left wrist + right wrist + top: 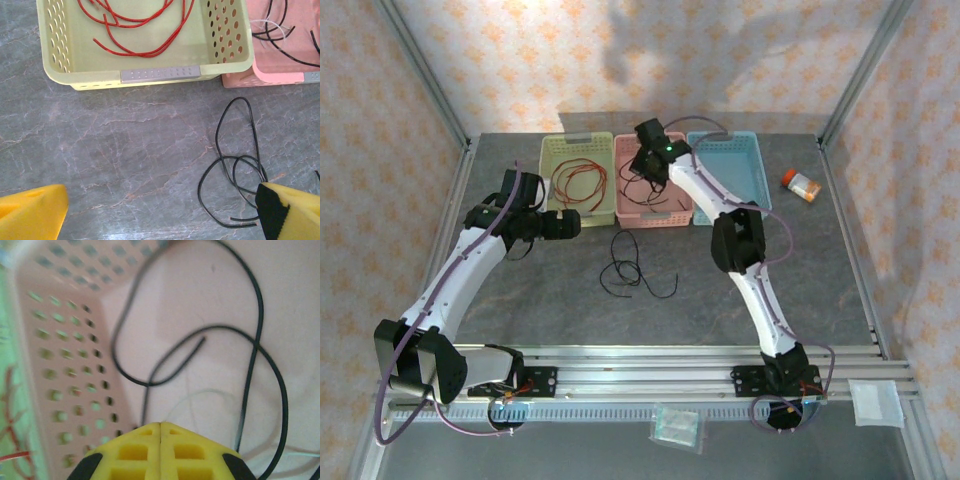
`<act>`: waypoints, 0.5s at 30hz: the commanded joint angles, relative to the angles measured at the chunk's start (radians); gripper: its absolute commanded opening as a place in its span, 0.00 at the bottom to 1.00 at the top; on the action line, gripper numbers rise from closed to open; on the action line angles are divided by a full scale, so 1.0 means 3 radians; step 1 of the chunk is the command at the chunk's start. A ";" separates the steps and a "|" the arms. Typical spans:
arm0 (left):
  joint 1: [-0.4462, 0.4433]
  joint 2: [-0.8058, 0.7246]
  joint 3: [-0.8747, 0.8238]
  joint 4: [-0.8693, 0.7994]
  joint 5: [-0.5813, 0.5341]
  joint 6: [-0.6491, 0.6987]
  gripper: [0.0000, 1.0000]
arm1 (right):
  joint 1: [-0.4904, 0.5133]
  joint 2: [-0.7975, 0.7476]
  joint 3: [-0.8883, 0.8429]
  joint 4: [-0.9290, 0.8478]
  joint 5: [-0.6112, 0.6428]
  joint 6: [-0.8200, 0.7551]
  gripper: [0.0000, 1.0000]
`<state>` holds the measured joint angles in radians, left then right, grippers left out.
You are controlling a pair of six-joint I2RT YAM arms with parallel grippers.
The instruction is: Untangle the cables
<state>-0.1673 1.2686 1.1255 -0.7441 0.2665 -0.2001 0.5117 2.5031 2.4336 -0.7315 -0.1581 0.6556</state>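
Red cables [582, 180] [140, 30] lie coiled in the yellow-green basket [552, 160] [160, 74]. A black cable [632, 268] [240, 165] loops loosely on the grey table in front of the baskets. My left gripper [570, 224] [165, 215] hovers open above bare table, left of that black cable, with nothing between its fingers. My right gripper [646, 175] [160, 424] is down inside the pink basket [660, 216] [65, 365], jaws pressed together. Black cables [257, 305] and a thin white cable [210, 392] lie just beyond its tip; whether a strand is pinched is unclear.
A light blue basket [740, 150] stands to the right of the pink one. An orange bottle [802, 184] lies at the far right of the table. A plastic bag [677, 428] and a white pad [876, 403] rest by the front rail.
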 commanded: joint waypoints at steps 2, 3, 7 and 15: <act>0.0040 0.0067 0.0127 0.0050 0.0022 0.0016 0.98 | 0.0010 -0.0359 0.0015 0.0149 -0.0039 -0.0049 0.00; 0.0037 0.0071 0.0133 0.0053 0.0022 0.0018 0.98 | 0.0007 -0.0396 0.0013 0.0162 -0.0038 -0.0050 0.00; 0.0035 0.0126 0.0210 0.0072 0.0035 0.0030 0.98 | 0.0008 -0.0553 0.0032 0.0239 0.0001 -0.0063 0.00; 0.0033 0.0394 0.0468 0.0219 0.0192 -0.0011 0.98 | -0.0029 -0.0891 0.0204 0.0345 0.0086 -0.0087 0.00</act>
<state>-0.1673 1.3609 1.2240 -0.7136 0.2951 -0.2001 0.5087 2.3241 2.4420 -0.6617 -0.1604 0.6495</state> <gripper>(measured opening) 0.981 0.044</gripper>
